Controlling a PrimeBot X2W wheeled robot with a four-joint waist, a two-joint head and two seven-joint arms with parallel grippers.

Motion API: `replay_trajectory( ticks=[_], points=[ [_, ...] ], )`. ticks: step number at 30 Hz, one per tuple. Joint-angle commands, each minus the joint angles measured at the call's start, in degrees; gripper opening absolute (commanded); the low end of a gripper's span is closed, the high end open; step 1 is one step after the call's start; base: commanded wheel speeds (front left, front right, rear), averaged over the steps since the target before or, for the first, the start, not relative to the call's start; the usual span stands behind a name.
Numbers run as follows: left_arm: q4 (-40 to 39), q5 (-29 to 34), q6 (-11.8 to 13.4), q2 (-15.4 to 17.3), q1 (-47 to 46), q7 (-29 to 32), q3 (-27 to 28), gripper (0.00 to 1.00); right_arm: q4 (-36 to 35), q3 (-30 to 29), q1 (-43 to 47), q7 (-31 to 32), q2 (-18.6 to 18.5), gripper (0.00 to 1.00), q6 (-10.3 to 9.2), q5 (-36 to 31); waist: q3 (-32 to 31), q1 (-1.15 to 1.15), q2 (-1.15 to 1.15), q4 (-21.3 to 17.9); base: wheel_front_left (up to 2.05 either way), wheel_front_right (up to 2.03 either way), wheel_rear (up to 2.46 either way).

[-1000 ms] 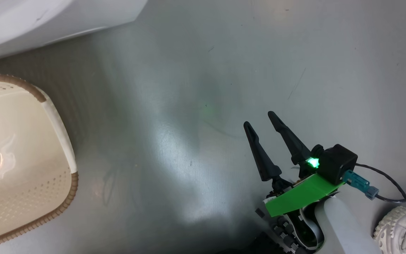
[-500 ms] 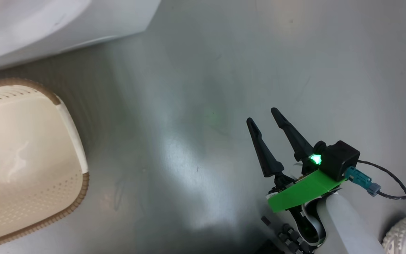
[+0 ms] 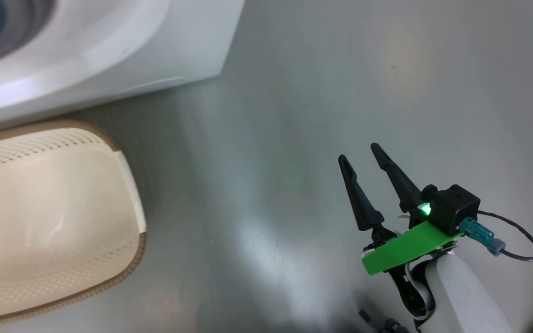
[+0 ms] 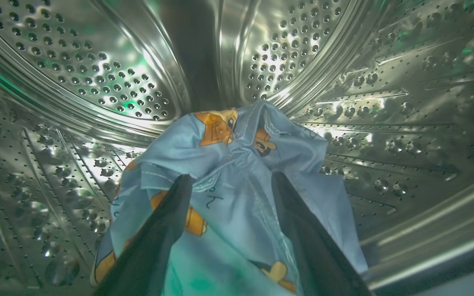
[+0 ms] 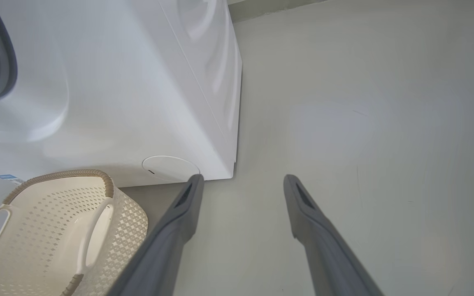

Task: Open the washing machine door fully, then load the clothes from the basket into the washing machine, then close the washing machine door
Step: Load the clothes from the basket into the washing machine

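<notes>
We are looking along the left fingers [image 4: 167, 222] into the steel drum [image 4: 97, 82] of the washing machine [image 3: 109, 55]. They are standing wide apart and pinching nothing. The clothes [image 4: 237, 164] are lying in a loose blue heap on the drum floor, running from the centre of the left wrist view down toward 6 o'clock, with fabric bunched between and under the two dark tips. We are judging this as the letting-go part of loading.

In the head view the right fingers [image 3: 361, 203] are hanging at 4 o'clock above the floor [image 3: 294, 115], spread open and carrying nothing. The basket [image 5: 128, 230] is sitting at 8 o'clock, just beside the machine's front at 10 o'clock, and we are seeing no cloth in the part of it that faces us.

To do this step well, we are advising a straight pull back along the fingers' own line with the tips spread wide, so no fold is catching on a tip and riding out with it. The heap's lower edge is lying near the drum lip at 5 o'clock in the left wrist view. A slow exit is giving us time to check that nothing is trailing over that lip, where the door could trap it.
</notes>
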Motion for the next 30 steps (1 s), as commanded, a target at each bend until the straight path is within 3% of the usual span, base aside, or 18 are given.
replay_trajectory(
  ticks=[1,10,30],
  points=[
    [-0.9,-0.5,0.0,2.4,1.5,-0.5,1.4,1.00,-0.8,0.9,1.9,-0.3,0.2,1.00,0.09,-0.4,-2.2,0.01,0.00,1.7,0.00,0.00,0.00],
    [-4.0,-0.9,0.5,0.9,9.3,-0.8,3.9,1.00,0.1,0.1,2.4,-0.3,0.2,1.00,0.09,-1.4,-6.1,0.01,0.00,3.4,0.00,0.00,0.00],
    [-25.4,6.9,4.0,-4.5,37.9,-0.8,19.7,1.00,2.6,-0.9,5.1,-0.3,0.2,1.00,0.09,-1.9,-17.4,0.01,0.00,4.4,0.00,0.00,0.00]
  ],
)
